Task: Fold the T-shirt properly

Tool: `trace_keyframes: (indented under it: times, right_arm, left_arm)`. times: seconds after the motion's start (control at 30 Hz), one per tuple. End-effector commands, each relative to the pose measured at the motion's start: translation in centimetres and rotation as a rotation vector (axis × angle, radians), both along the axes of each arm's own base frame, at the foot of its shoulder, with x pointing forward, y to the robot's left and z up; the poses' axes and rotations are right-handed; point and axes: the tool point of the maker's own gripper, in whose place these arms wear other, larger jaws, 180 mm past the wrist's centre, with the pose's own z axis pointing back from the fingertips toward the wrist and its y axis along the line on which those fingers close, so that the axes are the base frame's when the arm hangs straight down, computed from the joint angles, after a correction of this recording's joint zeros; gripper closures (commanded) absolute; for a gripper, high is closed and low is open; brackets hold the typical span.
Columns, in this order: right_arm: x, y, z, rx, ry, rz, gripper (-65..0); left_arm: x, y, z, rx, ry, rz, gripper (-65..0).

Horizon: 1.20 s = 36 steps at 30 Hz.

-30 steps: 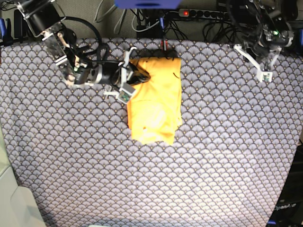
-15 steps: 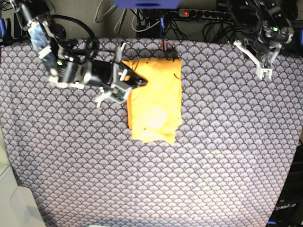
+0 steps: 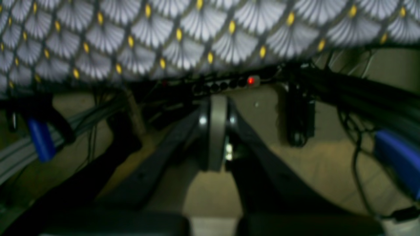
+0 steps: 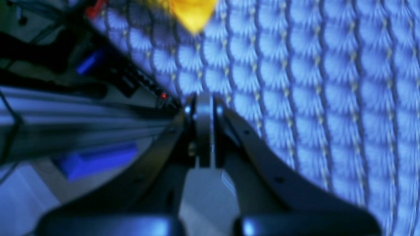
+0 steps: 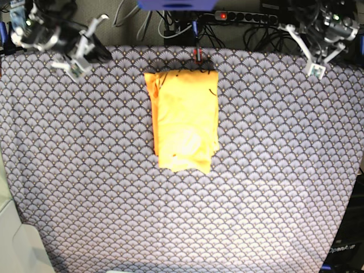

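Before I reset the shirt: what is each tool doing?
Left tool: closed, holding nothing.
Right tool: closed, holding nothing.

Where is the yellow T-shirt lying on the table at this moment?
In the base view, the T-shirt lies folded on the patterned tablecloth, near the middle of the far edge, just below the power strip, apart from both claws.

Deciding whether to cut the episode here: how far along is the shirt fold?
Looks done: the yellow-orange T-shirt lies as a compact folded rectangle on the fan-patterned tablecloth, though its lower edge is a bit uneven. In hand: nothing. The right end effector and left end effector are both shut, empty and up near the table's far corners, clear of the shirt. Left: at most tidying that lower edge.
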Motion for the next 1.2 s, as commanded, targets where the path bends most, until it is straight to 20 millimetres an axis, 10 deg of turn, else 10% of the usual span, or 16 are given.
trace_keyframes:
  times: [0.0, 0.23, 0.53, 0.9, 1.17]
  right_arm:
    - [-0.7, -1.0, 0.1, -0.003, 0.006, -0.020, 0.0]
    - [-7.2, -9.6, -3.3, -0.107, 0.089, -0.334, 0.0]
    - [-16.7, -17.2, -12.6, -0.274, 0.161, -0.687, 0.0]
    - [-20.6, -15.8, -21.0, -0.077, 0.281, -0.945, 0.0]
    - [-19.5, -13.1, -24.0, -0.314, 0.291, -0.713, 0.0]
  left_arm:
    - [0.0, 0.3, 0.4, 0.024, -0.012, -0.011, 0.0]
    - [-3.9, -4.6, -4.7, -0.031, 0.044, -0.093, 0.0]
    - [-12.4, -13.5, -15.1, -0.303, 0.131, -0.009, 0.0]
    - [-15.4, -17.1, -21.9, -0.568, 0.067, 0.426, 0.0]
    - [-16.0, -12.1, -24.7, -0.235, 0.034, 0.440, 0.0]
